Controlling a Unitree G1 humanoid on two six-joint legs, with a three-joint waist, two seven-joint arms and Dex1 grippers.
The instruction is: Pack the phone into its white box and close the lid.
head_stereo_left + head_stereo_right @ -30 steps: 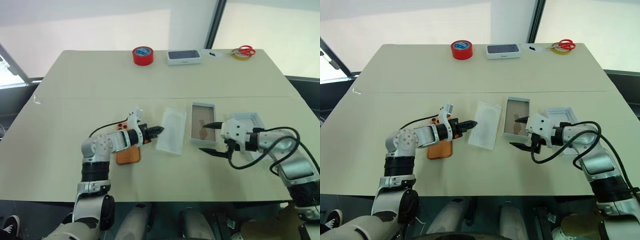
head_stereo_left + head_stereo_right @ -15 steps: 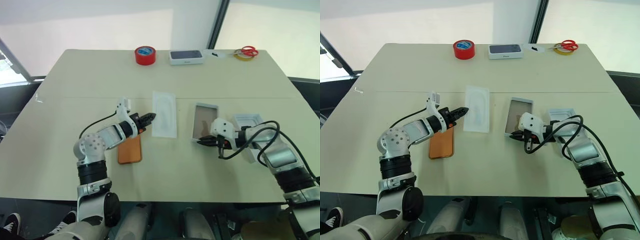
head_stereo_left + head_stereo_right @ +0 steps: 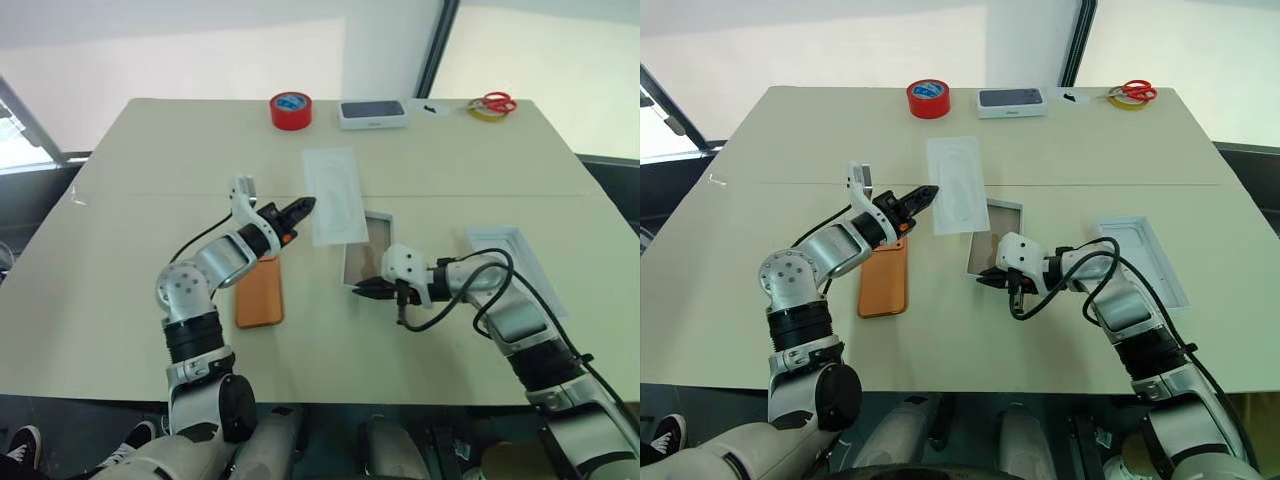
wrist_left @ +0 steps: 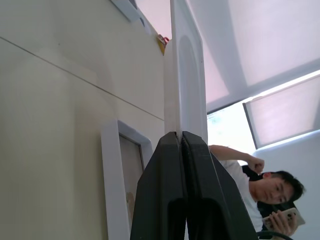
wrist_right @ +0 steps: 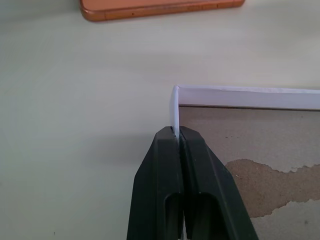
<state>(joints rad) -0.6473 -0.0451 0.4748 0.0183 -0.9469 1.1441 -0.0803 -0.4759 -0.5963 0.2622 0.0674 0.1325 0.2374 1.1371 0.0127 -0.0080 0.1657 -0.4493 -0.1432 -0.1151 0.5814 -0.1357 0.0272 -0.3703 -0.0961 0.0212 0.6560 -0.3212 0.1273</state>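
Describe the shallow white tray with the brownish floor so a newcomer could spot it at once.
On the beige table, look near the middle, just right of the flat orange phone. The shallow white tray lies there, the right gripper pinching its near wall. Unlike the all-white lid further right, its floor is brownish-grey.

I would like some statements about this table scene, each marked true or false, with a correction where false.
1. The left claw is shut on the thin white insert. True.
2. The phone lies inside the white box. False: it lies on the table, beside the left arm.
3. The right claw pinches a wall of the white box. True.
4. The lid covers the white box. False: it lies apart, open side up.
5. The red tape roll is next to the phone. False: it stands at the far edge.
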